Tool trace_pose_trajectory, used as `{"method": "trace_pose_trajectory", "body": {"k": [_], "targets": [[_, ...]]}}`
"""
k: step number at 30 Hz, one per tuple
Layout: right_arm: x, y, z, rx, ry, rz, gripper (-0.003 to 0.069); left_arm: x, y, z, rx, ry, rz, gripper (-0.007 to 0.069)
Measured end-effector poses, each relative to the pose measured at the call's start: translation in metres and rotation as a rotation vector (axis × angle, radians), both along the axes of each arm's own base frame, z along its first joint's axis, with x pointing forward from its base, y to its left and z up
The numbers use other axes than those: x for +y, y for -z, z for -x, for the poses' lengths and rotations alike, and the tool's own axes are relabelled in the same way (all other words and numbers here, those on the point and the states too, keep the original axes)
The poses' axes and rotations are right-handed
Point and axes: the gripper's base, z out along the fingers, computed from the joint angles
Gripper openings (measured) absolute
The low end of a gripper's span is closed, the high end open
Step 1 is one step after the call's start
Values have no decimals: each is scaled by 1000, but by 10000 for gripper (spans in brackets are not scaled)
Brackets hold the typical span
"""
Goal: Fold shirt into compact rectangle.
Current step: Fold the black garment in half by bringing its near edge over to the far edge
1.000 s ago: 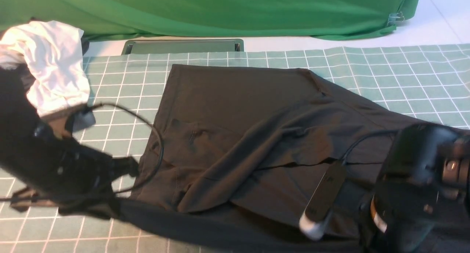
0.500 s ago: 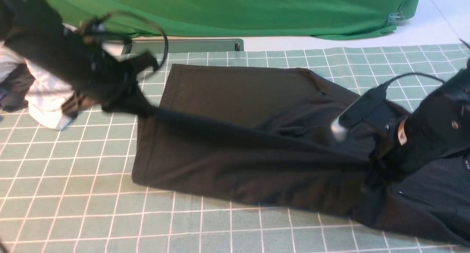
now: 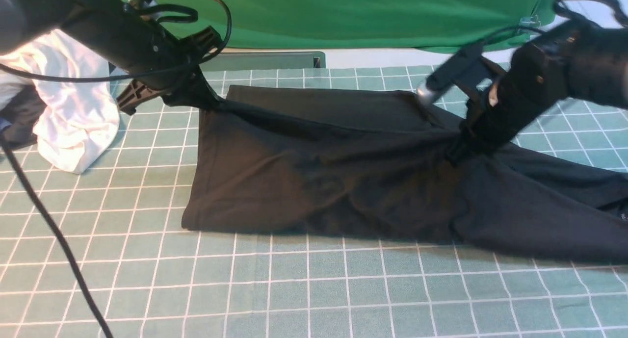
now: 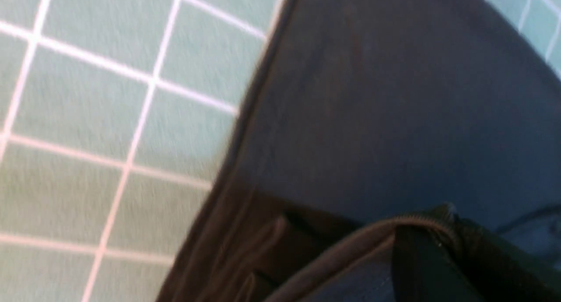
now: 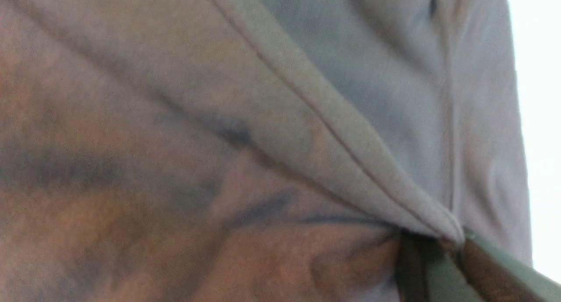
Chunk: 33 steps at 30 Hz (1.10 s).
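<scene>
Shirt point(image 3: 314, 181) — soft black knit — pinched by left gripper point(image 3: 216, 102) and right gripper point(image 3: 454, 149).

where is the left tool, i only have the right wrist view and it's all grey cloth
observer: the left tool is shut on the shirt at its far left corner.
operator: is the cloth flat between the tools
observer: no, a taut ridge runs from the left tool across to the right tool; the rest of the shirt lies on the checked mat.
operator: anything close on the left side
observer: a white garment is heaped on the checked mat to the left of the shirt, not touching it.
</scene>
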Motion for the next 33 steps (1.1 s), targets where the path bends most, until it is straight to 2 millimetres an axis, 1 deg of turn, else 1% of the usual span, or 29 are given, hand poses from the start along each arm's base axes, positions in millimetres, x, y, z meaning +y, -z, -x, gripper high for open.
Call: {"method": "trace_pose_trajectory", "body": {"k": [1, 2, 3, 5, 6, 7, 8, 9, 10, 12, 14, 15, 16, 17, 19, 23, 26, 30, 32, 33], "targets": [[1, 0, -3, -4, -1, -1, 53, 1, 1, -1, 2, -6, 4, 19], [3, -1, -16, -27, 3, -7, 53, 7, 6, -7, 1, -37, 26, 19], [4, 1, -23, -32, 3, -8, 53, 10, 8, -9, -2, -50, 36, 19], [7, 0, -38, -61, 7, -15, 53, 19, 18, -17, -5, -91, 67, 19], [7, 2, -40, -59, 8, -14, 53, 20, 20, -18, -8, -94, 67, 19], [8, 3, -47, -70, 11, -18, 53, 24, 25, -22, -18, -107, 80, 19], [9, 3, -51, -74, 12, -20, 53, 25, 28, -24, -22, -114, 85, 19], [10, 6, -61, -87, 17, -23, 53, 28, 35, -28, -34, -127, 91, 19], [10, 4, -61, -92, 16, -24, 53, 28, 36, -29, -36, -129, 92, 19], [9, 8, -73, -107, 25, -29, 53, 29, 43, -36, -66, -128, 85, 19], [7, 8, -82, -132, 31, -38, 53, 29, 44, -45, -97, -116, 79, 19], [7, 9, -82, -130, 31, -37, 53, 29, 45, -45, -95, -114, 78, 19], [5, 9, -87, -144, 36, -42, 53, 29, 47, -53, -113, -113, 83, 19], [5, 9, -87, -148, 36, -43, 53, 29, 47, -55, -118, -111, 84, 19], [3, 12, -91, -157, 40, -47, 54, 29, 46, -69, -152, -110, 88, 19], [3, 21, -93, -146, 41, -44, 71, 28, 56, -86, -168, -97, 90, 19], [3, 28, -94, -135, 40, -41, 101, 29, 64, -95, -177, -93, 87, 19], [3, 31, -95, -135, 38, -41, 178, 29, 73, -100, -178, -97, 84, 27], [4, 30, -96, -145, 36, -45, 247, 29, 77, -102, -184, -101, 76, 57], [4, 30, -96, -150, 35, -48, 290, 30, 77, -103, -195, -102, 67, 95]]}}
